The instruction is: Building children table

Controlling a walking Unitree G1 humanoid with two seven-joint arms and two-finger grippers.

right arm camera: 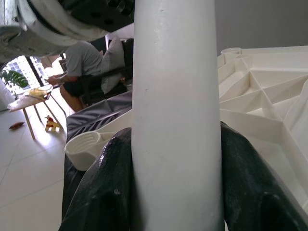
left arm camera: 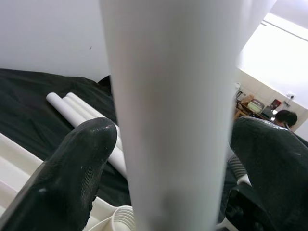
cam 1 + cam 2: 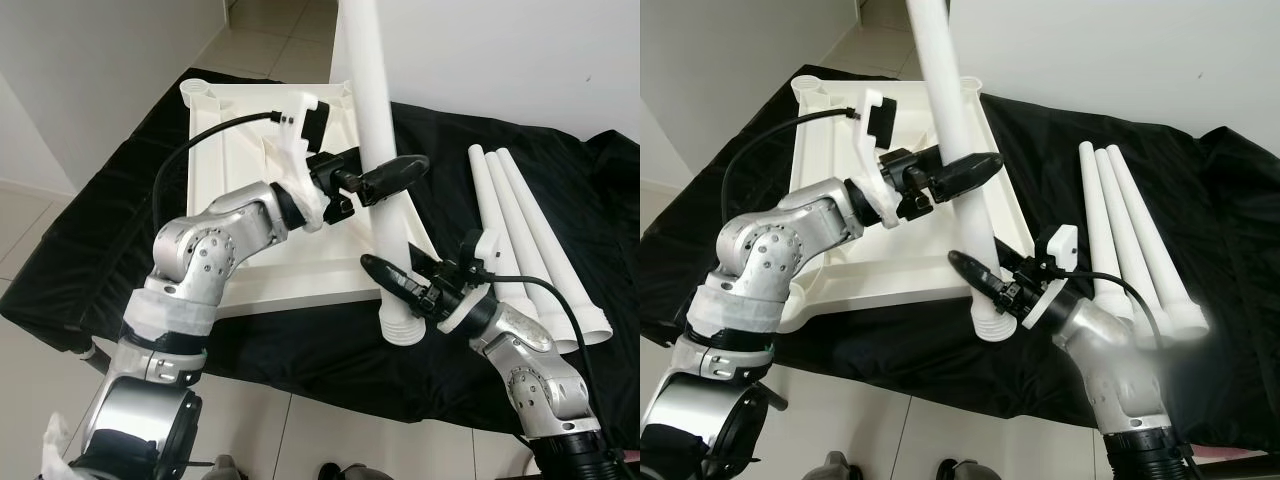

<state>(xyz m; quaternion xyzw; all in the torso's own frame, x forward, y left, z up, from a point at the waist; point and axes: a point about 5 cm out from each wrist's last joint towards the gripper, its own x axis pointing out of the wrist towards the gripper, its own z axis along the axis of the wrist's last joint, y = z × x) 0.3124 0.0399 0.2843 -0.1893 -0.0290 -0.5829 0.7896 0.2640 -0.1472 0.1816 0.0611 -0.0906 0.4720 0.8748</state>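
Observation:
A white tabletop lies upside down on a black cloth. One white table leg stands nearly upright, its ribbed lower end at the tabletop's near right corner. Whether that end sits in a socket is hidden. My left gripper is open around the leg about halfway up, with a finger on each side. Lower down, my right gripper is shut on the same leg just above the ribbed end, its fingers pressed against both sides.
Three more white legs lie side by side on the cloth to the right. Tiled floor runs along the near edge, and a white wall stands at the left. A person sits at a small table in the background.

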